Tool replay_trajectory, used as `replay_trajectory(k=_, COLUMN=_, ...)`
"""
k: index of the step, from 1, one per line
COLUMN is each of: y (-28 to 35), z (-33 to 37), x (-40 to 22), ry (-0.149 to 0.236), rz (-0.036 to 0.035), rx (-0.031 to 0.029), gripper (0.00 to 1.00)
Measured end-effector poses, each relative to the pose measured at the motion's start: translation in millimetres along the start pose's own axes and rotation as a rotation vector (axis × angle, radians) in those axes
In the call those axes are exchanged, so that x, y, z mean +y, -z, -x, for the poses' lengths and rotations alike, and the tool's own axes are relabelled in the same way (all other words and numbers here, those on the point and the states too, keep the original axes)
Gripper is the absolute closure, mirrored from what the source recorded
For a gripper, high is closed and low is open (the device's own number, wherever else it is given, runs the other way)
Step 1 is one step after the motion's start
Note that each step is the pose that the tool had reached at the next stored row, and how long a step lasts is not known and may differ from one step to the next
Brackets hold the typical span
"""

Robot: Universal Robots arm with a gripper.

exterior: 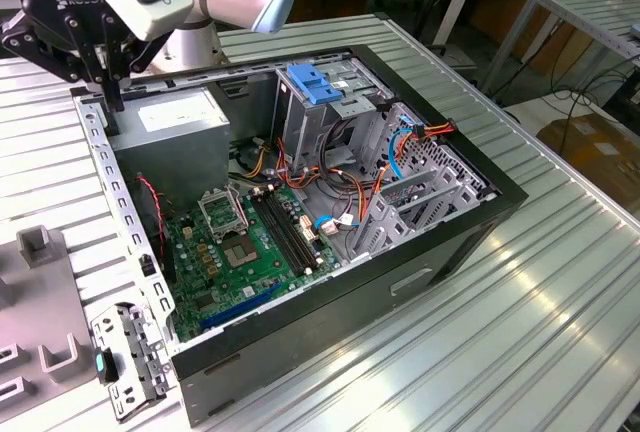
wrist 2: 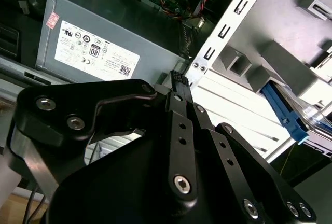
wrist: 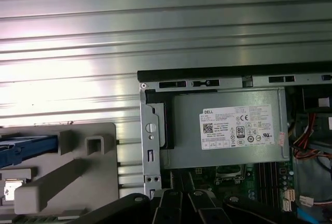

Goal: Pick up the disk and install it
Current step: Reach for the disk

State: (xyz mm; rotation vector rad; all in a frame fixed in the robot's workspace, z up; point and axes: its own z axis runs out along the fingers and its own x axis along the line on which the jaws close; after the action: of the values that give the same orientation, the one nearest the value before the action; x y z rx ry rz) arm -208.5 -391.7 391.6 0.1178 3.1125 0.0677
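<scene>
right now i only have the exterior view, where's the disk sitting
observer: in the first wrist view the disk sits in the grey fixture beside the computer case, outside it. What I can see of it is its blue rail.
operator: ok is the gripper on it
observer: no. In the second wrist view the gripper hangs at the case's edge next to the power supply, and the disk's blue rail is off to one side, apart from it.
</scene>
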Motion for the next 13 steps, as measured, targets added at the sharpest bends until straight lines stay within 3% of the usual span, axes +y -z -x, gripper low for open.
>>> replay_trajectory(k=13, y=0.3, z=-20.3, x=0.1, ry=0.0, rz=-0.0001, rx=0.0, gripper=0.89)
